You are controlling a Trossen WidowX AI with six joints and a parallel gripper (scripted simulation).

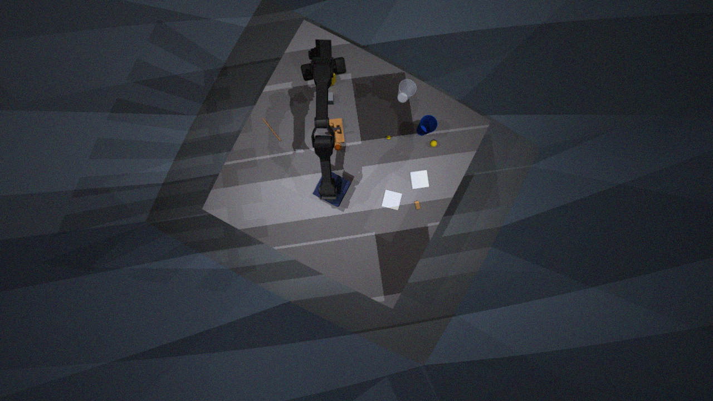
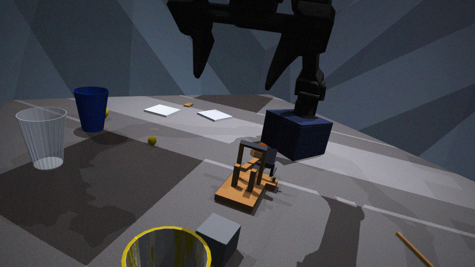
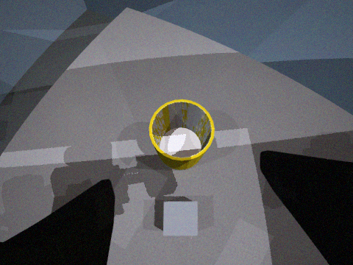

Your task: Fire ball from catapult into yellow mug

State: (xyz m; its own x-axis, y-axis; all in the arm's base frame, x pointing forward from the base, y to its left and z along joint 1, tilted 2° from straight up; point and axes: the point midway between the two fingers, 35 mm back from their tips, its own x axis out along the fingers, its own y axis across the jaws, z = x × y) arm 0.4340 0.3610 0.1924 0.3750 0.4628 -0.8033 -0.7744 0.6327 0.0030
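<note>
The orange ball [image 1: 337, 147] [image 2: 262, 144] sits in the cup at the raised arm end of the wooden catapult [image 1: 340, 124] [image 2: 237, 197]. The catapult's other end faces the grey block and the yellow mug [image 1: 332, 79] [image 2: 169, 227] [image 3: 182, 163]. The mug stands upright, and no ball shows in it in the wrist view. My gripper [image 1: 323, 69] [image 2: 232, 82] [image 3: 188, 175] is open and empty, high above the table, past the catapult toward the mug. My arm hides part of the catapult and mug in the top view.
A grey block [image 1: 330, 97] [image 2: 219, 227] [image 3: 180, 218] stands between catapult and mug. A clear cup [image 1: 408, 87] [image 2: 43, 139], a blue cup [image 1: 428, 122] [image 2: 91, 109] and two yellow balls are off to one side, with two white tiles farther back. A wooden stick [image 1: 271, 129] lies opposite.
</note>
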